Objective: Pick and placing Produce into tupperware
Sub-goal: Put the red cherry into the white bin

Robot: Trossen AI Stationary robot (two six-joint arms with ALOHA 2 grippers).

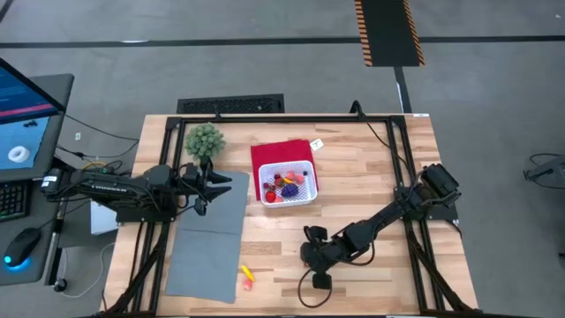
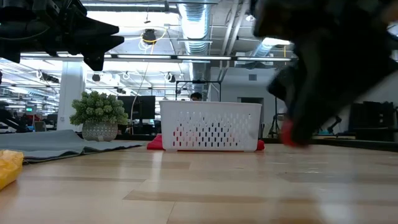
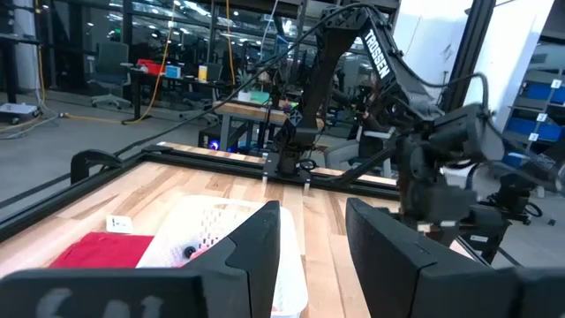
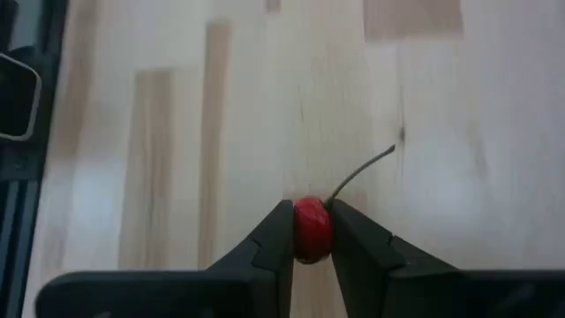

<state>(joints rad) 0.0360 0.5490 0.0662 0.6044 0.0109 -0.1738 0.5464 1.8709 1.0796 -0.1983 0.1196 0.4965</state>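
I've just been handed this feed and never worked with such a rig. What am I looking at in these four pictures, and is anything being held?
Two dark robot arms work at a wooden table. One picture looks straight down, one looks level across the tabletop, and one sits on each wrist.

The white basket on a red cloth already holds small toy produce. A green plant, a grey mat and a yellow piece lie nearby.

The right gripper has its jaws shut on a red cherry at the table. The left gripper waits over the mat, holding nothing.
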